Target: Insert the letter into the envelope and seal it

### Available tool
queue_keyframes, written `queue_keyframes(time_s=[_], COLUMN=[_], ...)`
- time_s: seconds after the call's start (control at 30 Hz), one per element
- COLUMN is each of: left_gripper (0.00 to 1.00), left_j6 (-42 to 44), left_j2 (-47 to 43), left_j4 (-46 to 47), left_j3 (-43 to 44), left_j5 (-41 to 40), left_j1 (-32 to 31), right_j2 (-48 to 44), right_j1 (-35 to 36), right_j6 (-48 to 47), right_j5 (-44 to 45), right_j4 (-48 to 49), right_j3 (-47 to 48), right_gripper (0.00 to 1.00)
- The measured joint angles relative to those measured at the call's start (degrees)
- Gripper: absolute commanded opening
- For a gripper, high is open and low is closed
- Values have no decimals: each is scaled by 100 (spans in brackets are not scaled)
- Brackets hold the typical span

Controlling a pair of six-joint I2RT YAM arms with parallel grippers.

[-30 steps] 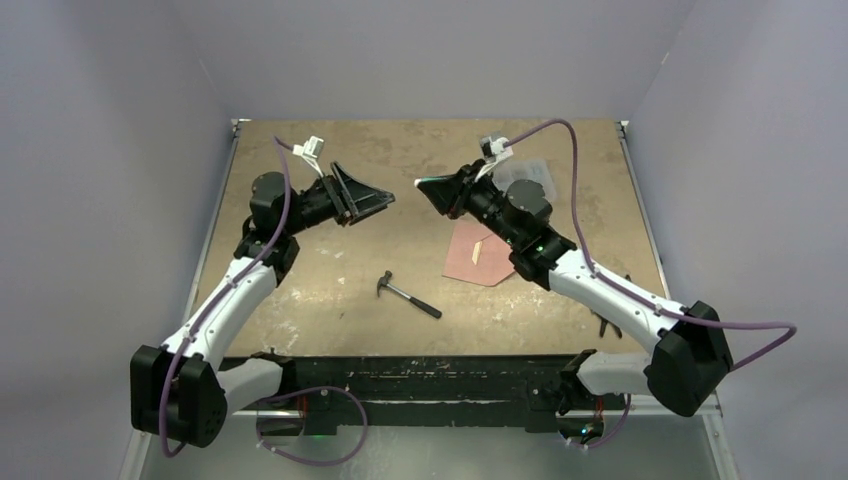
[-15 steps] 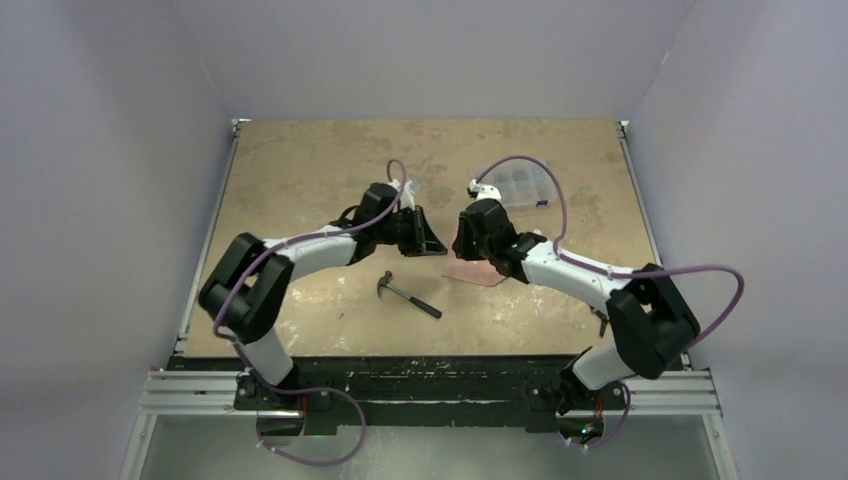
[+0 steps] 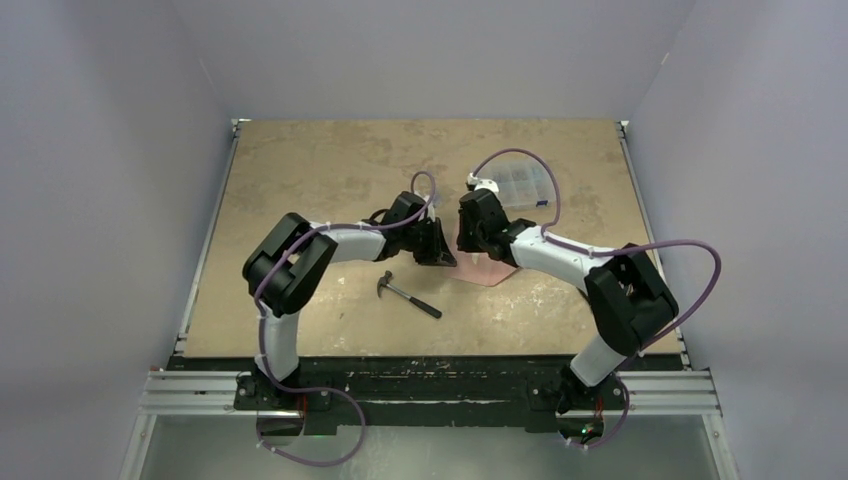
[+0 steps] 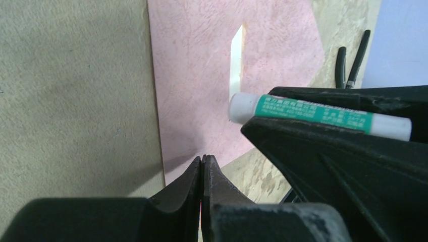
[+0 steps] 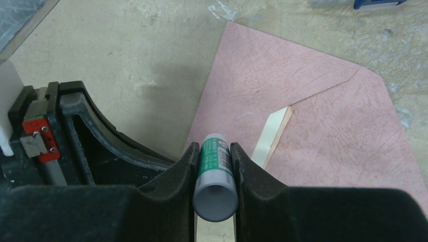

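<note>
Pink envelope [image 5: 313,101]: thin paper, light, floppy, prob. slides on the table [image 3: 300,160] if pushed. It lies flat mid-table under both grippers, so best taken by the flap tip or a free edge. L gripper [image 4: 203,164] pinched together, empty, tips over envelope edge nr a corner, contact unclear. R gripper [image 5: 213,151] clamped on glue stick [image 5: 215,196], just above the pale strip [image 5: 270,133]. No separate letter in view

Our left arm [image 3: 340,240] and right arm [image 3: 565,260] reach forward and bend inward, so the two wrists nearly meet low over the middle of the tabletop [image 3: 300,160]. Our left fingers [image 4: 191,180] are pressed tight together. Our right fingers [image 5: 182,169] clamp a glue stick [image 5: 214,156] between them, tips facing the left ones.
</note>
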Motion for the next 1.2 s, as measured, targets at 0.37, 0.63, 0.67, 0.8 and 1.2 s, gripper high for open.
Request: queue_keyframes(time_s=[0.37,0.63,0.67,0.8,1.2], left_gripper=[0,0,0,0,0], left_j6=[81,140,142,142,142], left_j2=[219,229,236,249,254], left_j4=[-455,-975,-1016,-1099,-1143], left_j3=[306,595,616,662,686], left_j5=[-439,-907,-933,-988,-1038], left_j1=[-151,-310,-319,-323,-345], right_j2=[136,245,267,286,308], right_j1=[0,0,0,0,0], right_j6=[-2,2,2,24,50], right_j5=[389,267,245,260,291], right_j4=[-389,-352,-350,-330,-273], right_j3=[96,94,90,22,-157], right_gripper=[0,0,0,0,0])
